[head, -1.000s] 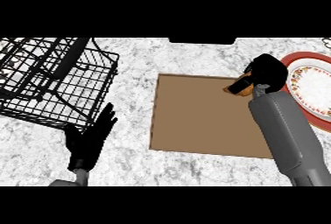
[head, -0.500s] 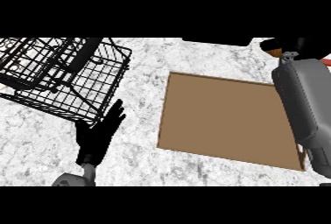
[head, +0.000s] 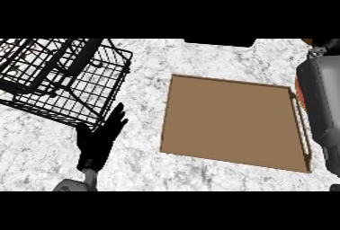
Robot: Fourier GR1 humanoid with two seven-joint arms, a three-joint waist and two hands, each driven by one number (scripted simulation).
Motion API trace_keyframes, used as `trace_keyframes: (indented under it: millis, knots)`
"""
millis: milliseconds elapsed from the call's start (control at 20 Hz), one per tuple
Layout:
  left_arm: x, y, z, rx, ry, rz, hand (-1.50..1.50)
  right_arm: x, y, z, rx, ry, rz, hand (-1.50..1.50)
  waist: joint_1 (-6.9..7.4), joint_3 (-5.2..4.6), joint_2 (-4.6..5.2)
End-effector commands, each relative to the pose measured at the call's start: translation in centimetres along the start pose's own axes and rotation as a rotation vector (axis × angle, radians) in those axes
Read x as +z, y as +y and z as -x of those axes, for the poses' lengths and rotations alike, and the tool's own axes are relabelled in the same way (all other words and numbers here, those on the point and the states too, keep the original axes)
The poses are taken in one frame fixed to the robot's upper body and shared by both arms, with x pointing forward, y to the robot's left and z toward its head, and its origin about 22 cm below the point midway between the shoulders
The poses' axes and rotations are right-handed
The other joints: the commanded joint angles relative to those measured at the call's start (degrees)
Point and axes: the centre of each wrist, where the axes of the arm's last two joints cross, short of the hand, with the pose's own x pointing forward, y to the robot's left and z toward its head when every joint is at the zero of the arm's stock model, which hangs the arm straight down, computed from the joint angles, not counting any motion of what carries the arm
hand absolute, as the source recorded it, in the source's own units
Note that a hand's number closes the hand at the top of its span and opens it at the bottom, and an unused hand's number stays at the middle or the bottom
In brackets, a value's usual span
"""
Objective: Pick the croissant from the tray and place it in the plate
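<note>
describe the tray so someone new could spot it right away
On the marbled grey counter, look right of the black wire basket. The tray is the flat brown square lying there, nothing resting on it, the only plain solid-coloured surface.

A black left hand on a pale grey wrist is seen; the right forearm (smooth, rounded) is dark grey.

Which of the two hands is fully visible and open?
The left hand, fingers straight, resting beside the wire basket. The right forearm shows, its hand partly out of view.
</note>
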Motion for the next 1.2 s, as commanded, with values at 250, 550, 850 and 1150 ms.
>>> trace_keyframes:
  millis: [250, 550, 850, 1150]
  knots:
    - [0.6, 2.0, 1.3, -0.003, 0.063, -0.063, 0.0, -1.4, 2.9, 5.3, -0.089, 0.265, 0.241, 1.5, -2.27, -0.12, -0.6]
    - [0.8, 0.8, 1.8, -0.004, 0.057, -0.076, 0.0, -4.1, 4.1, 10.0, -0.081, 0.31, 0.331, 1.5, -3.25, -0.01, -0.86]
    - [1.0, 1.7, 2.0, 0.011, 0.069, -0.071, 0.0, -3.8, 6.4, 14.9, -0.058, 0.337, 0.35, 1.5, -3.21, -0.01, -0.95]
    - [1.1, 1.7, 2.4, 0.028, 0.078, -0.104, 0.0, -6.7, 6.5, 17.3, -0.023, 0.53, 0.262, 1.5, -4.28, 0.01, -1.41]
